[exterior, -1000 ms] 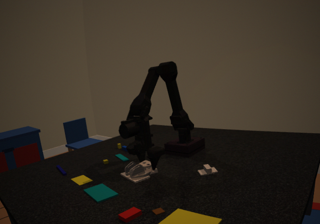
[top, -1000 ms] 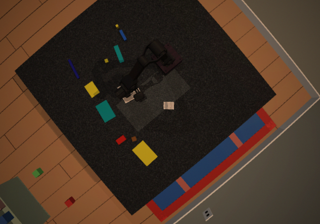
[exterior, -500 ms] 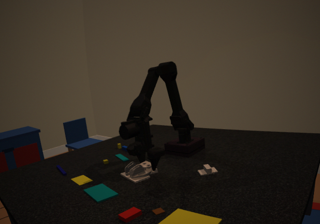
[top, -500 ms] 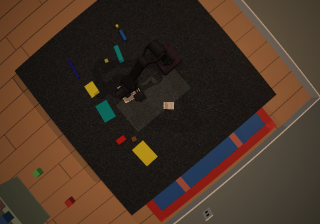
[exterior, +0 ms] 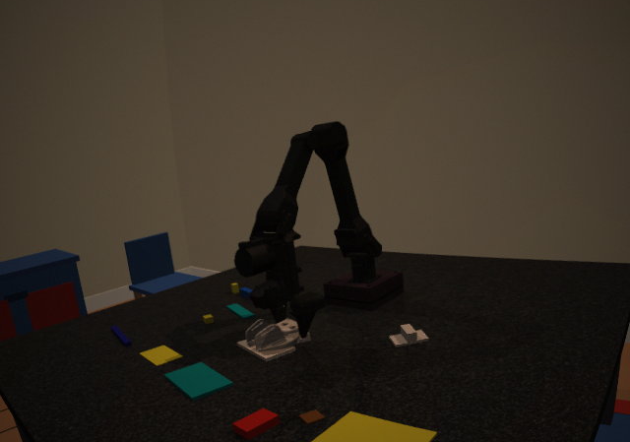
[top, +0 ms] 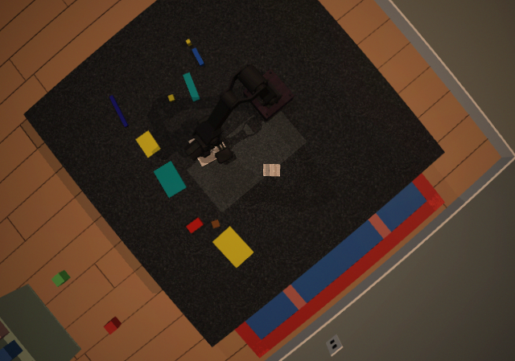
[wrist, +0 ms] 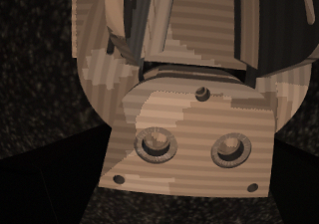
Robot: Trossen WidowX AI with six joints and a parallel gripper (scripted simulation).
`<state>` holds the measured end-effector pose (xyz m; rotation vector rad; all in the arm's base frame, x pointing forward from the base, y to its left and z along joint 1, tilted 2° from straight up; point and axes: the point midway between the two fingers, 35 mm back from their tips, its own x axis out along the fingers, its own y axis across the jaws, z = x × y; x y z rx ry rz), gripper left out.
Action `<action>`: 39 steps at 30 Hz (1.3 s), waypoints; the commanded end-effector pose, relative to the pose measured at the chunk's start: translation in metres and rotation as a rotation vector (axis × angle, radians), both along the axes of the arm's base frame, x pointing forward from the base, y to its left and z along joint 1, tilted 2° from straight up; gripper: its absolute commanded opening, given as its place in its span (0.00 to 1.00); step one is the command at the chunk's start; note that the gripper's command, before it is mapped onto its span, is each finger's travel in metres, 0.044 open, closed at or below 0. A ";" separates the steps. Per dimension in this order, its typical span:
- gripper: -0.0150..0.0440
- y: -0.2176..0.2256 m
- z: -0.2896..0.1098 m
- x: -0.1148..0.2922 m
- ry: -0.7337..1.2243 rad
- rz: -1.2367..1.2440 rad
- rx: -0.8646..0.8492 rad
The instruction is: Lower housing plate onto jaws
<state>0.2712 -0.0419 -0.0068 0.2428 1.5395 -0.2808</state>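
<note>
The pale housing plate (exterior: pixel 288 324) (wrist: pixel 191 115) has two ringed holes. My gripper (exterior: pixel 291 328) (wrist: pixel 187 139) is shut on it, with one dark finger at each side edge. Round light tops show inside both holes in the wrist view, a little off centre. The two jaws are curved upright pieces on the pale base (exterior: pixel 245 345) (wrist: pixel 95 87); one jaw (exterior: pixel 269 337) shows clearly in the exterior view. The plate is over the jaws' rear end. Whether it touches the stubs or is quite level cannot be told. The stubs' sides are hidden under it.
A pale block on a small base (top: pixel 271 170) (exterior: pixel 409 334) stands to the right. A teal sheet (top: pixel 169 179) (exterior: pixel 198 379) and a yellow sheet (top: pixel 148 143) (exterior: pixel 160 354) lie left of the base. A red block (top: pixel 194 225) (exterior: pixel 256 422) lies nearer the front.
</note>
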 end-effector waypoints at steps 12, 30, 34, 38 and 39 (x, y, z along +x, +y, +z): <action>0.85 -0.001 -0.003 0.000 -0.001 0.004 -0.003; 0.85 -0.001 -0.005 0.000 -0.001 0.004 -0.003; 0.85 -0.001 -0.005 0.000 -0.001 0.004 -0.003; 0.85 -0.001 -0.005 0.000 -0.001 0.004 -0.003; 0.85 -0.001 -0.005 0.000 -0.001 0.004 -0.003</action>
